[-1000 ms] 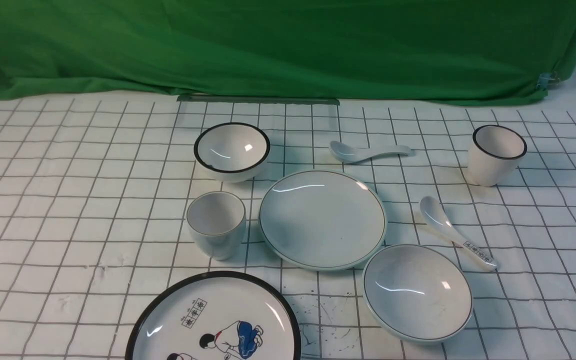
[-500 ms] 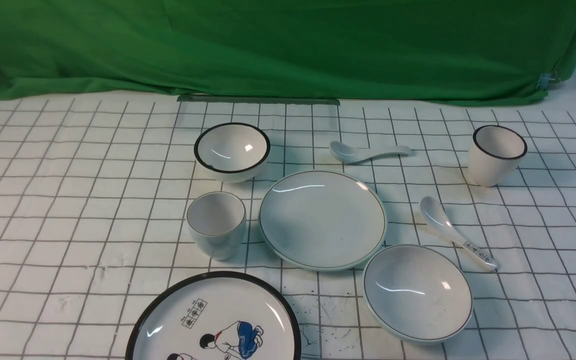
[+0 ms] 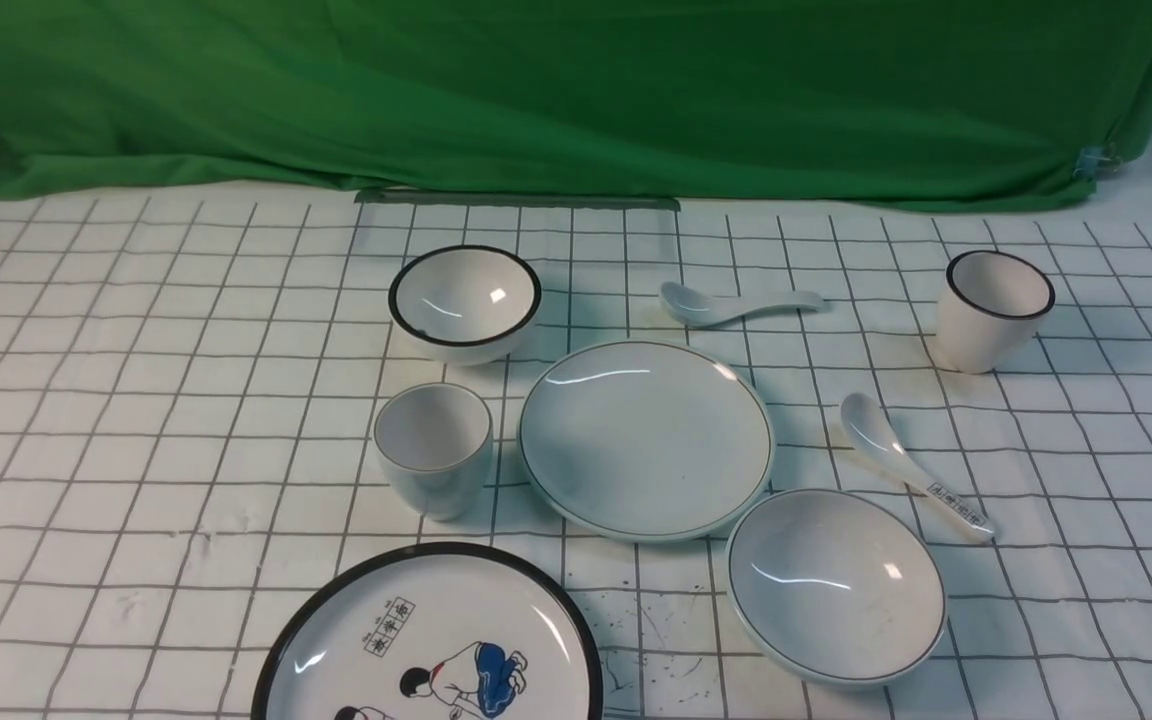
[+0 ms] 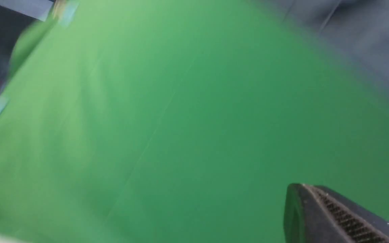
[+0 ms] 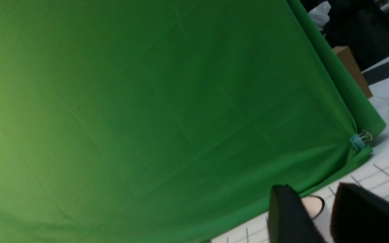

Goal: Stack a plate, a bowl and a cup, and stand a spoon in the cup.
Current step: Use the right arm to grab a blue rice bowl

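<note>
Nothing is being stacked yet, and both pairs of jaws are hanging clear of the crockery.

The plate (image 3: 645, 440) is lying flat on the desk (image 3: 136, 400), probably waiting as the base. The bowl (image 3: 835, 585) is sitting just beside one edge, the cup (image 3: 432, 448) is standing upright just beside the other, and the spoon (image 3: 736, 302) is lying apart beyond it. None of them is sitting between or touching either pair of jaws. The left jaws are pressing together on nothing, facing the green cloth (image 4: 147, 118). The right jaws are standing partly apart and empty, with the black-rimmed cup (image 5: 312, 206) showing well beyond their gap.

The plate (image 3: 646, 440), bowl (image 3: 836, 585), cup (image 3: 433, 450) and spoon (image 3: 736, 302) look glossy, smooth ceramic; green backdrop (image 3: 576, 90) is matt, creased cloth
</note>
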Tool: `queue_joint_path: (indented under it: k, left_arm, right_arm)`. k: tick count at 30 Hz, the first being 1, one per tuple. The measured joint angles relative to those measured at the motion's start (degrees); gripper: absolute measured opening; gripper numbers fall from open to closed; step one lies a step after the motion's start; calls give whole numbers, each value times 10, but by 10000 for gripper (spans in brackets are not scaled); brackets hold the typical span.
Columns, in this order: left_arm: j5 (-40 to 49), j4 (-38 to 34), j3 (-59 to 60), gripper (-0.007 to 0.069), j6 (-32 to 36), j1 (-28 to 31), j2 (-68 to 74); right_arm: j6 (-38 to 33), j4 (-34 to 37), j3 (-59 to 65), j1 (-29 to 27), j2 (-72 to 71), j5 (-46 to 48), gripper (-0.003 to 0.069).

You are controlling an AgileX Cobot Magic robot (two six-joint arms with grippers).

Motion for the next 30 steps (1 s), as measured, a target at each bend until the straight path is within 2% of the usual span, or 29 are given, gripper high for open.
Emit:
queue_joint_path:
  k: [2, 4, 5, 7, 8, 9, 10, 11, 12, 13, 14, 17, 21, 23, 24, 30]
  left_arm:
    - [107, -4, -56, 3, 52, 0, 63]
    - [207, -21, -104, 3, 116, 0, 135]
    - [251, -34, -117, 3, 148, 0, 178]
    - [301, -65, -127, 3, 196, 0, 251]
    - [301, -67, -127, 3, 196, 0, 251]
    - [325, -82, -127, 3, 231, 0, 303]
    - [344, -96, -128, 3, 262, 0, 354]
    - [346, -96, -128, 3, 269, 0, 361]
    - [358, -106, -128, 3, 292, 0, 402]
    - [361, -108, -128, 3, 297, 0, 415]
    - [373, -114, -128, 3, 319, 0, 471]
    - [382, -119, -128, 3, 341, 0, 519]
    - [382, -120, -128, 3, 359, 0, 532]
    - [382, -120, -128, 3, 364, 0, 532]
    - [382, -120, -128, 3, 365, 0, 532]
    - [381, -119, -128, 3, 367, 0, 532]
  right_arm:
    - [3, -6, -7, 0, 1, 13, 227]
    - [7, -15, -53, 5, 19, 98, 178]
    - [-7, -20, -98, 14, 43, 167, 127]
    - [-54, -23, -175, 34, 99, 274, 60]
    - [-61, -23, -184, 36, 106, 286, 56]
    - [-103, -23, -247, 56, 166, 377, 36]
    - [-129, -24, -300, 78, 225, 458, 29]
    - [-137, -25, -316, 81, 246, 485, 29]
    - [-160, -27, -371, 101, 323, 573, 27]
    - [-164, -27, -378, 106, 334, 583, 26]
    - [-207, -29, -436, 125, 443, 669, 27]
    - [-263, -27, -489, 136, 576, 700, 27]
    - [-276, -26, -539, 137, 708, 684, 30]
    - [-281, -18, -570, 138, 783, 680, 78]
    - [-281, -18, -570, 138, 783, 680, 78]
    - [-287, 6, -615, 138, 932, 641, 416]
